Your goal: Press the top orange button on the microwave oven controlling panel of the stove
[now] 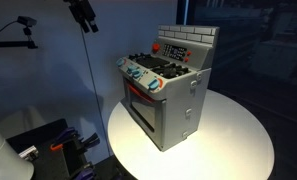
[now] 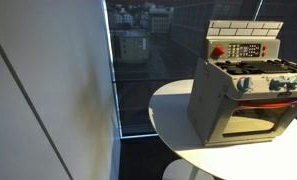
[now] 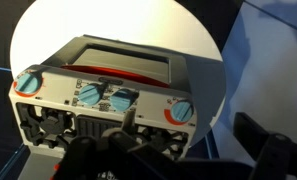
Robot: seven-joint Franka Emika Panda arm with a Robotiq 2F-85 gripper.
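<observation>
On the round white table (image 1: pixel 238 160), a grey toy stove (image 1: pixel 173 100), upright, with the oven door (image 2: pixel 253 120) to the front. Behind the burners (image 1: pixel 158 68), on the raised back, the control panel (image 2: pixel 248 50), and at one end of it the orange button (image 2: pixel 217 51), uncovered, nothing touching it in either exterior view. High up and well apart from the stove in an exterior view, what looks like the gripper (image 1: pixel 83 12): dark, at the top edge, with a seam in the wall running down below it. Open, but cannot tell how far: too small and dark there, and only blurred dark shapes along the bottom of the wrist view. Nothing seems held. From the wrist, looks down onto the oven door and the row of blue knobs (image 3: pixel 180 112), with the panel partly in frame at the bottom edge. By this showing, barely begun. Left to do: the approach to the back panel, the lining-up on the button, and the press itself.
</observation>
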